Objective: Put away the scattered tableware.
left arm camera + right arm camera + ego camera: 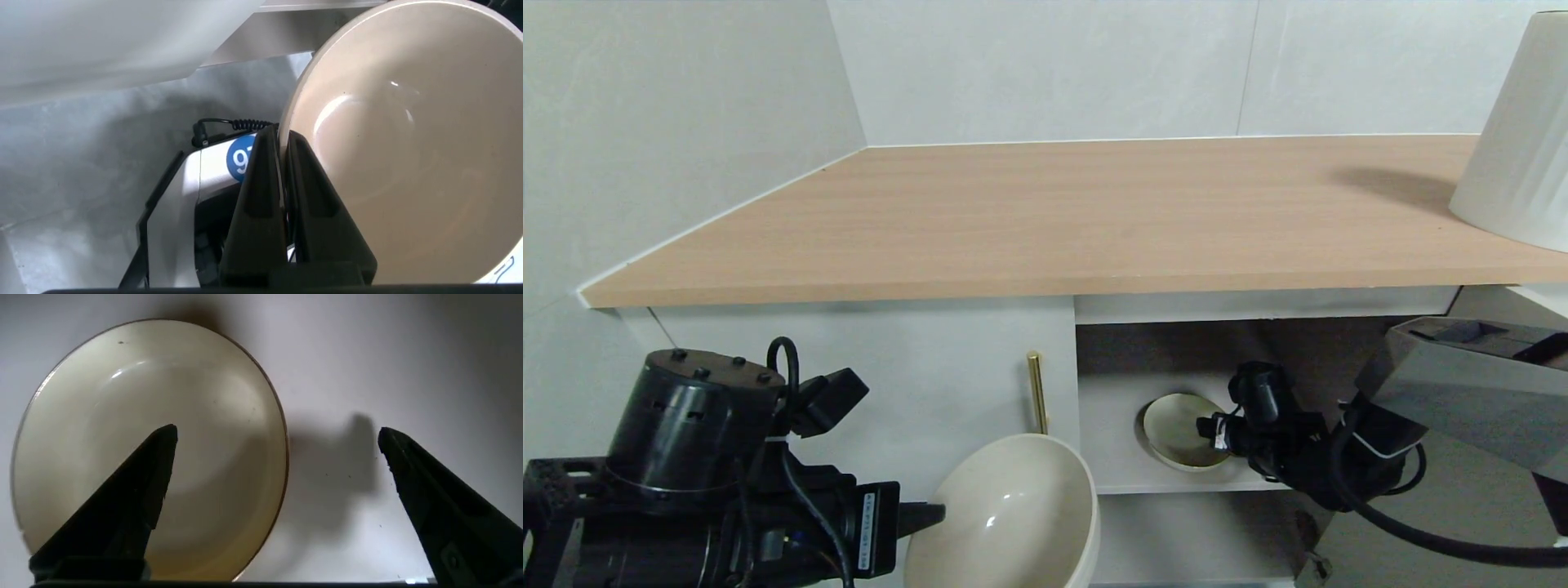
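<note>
A large cream bowl [1009,514] hangs low in front of the white cabinet door, tilted on edge. My left gripper [925,514] is shut on its rim; the left wrist view shows both fingers [270,192] pinching the bowl [409,155] wall. Inside the open cabinet compartment a small cream plate [1181,429] lies on the shelf [1119,457]. My right gripper [1207,428] reaches into that compartment and stands open over the plate [147,449], one finger above it and the other off its edge, holding nothing.
A wooden countertop [1094,212] spans the cabinet. A white lampshade [1523,139] stands at its right end. A gold handle [1036,390] marks the closed door's edge beside the open compartment. A grey open door panel [1462,392] juts out at the right.
</note>
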